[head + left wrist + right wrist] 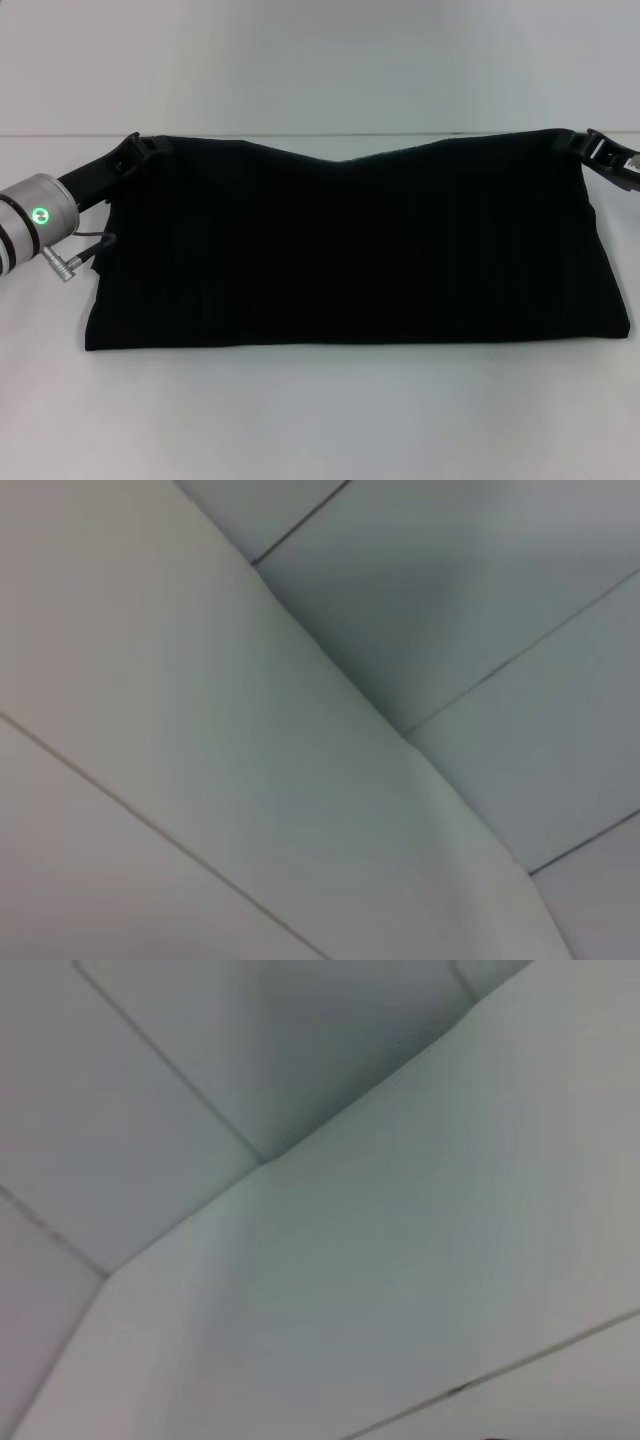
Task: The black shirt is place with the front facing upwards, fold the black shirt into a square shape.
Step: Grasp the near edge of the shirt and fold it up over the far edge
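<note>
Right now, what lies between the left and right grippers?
Head view: only the black shirt, its sagging top edge strung from the left gripper to the right gripper.

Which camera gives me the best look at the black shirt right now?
The head view. It shows the whole black shirt spread across the white table, with the left gripper and right gripper at its far corners. Both wrist views show only pale panelled surfaces, none of the shirt.

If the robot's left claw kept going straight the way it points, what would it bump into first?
Probably the black shirt itself: the left end effector sits at its far left corner, angled inward along the far edge. Depth is unclear.
</note>
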`<control>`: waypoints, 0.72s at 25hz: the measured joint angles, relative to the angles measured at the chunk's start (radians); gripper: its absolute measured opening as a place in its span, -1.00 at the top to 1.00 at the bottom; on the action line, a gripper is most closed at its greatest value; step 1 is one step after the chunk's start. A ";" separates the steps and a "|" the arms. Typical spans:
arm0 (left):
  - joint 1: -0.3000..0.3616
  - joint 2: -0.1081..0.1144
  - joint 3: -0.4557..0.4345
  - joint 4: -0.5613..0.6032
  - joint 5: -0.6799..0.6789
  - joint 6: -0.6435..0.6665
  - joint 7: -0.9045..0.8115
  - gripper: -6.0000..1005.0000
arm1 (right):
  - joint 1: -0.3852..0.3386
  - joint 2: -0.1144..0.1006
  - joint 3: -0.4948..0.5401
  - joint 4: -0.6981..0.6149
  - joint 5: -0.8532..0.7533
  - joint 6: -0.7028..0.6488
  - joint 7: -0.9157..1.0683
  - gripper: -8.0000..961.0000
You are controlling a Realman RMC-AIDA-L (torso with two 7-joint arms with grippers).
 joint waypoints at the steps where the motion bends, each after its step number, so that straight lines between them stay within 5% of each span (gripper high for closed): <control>1: 0.000 -0.003 0.001 0.000 -0.006 -0.009 0.000 0.90 | 0.006 0.002 -0.004 0.003 0.000 0.020 -0.006 0.87; 13: -0.008 -0.018 -0.005 -0.057 -0.140 -0.080 0.142 0.71 | 0.052 0.021 -0.054 0.024 0.001 0.176 -0.077 0.88; 18: -0.008 -0.027 0.000 -0.061 -0.156 -0.144 0.175 0.53 | 0.048 0.025 -0.054 0.023 0.008 0.182 -0.083 0.29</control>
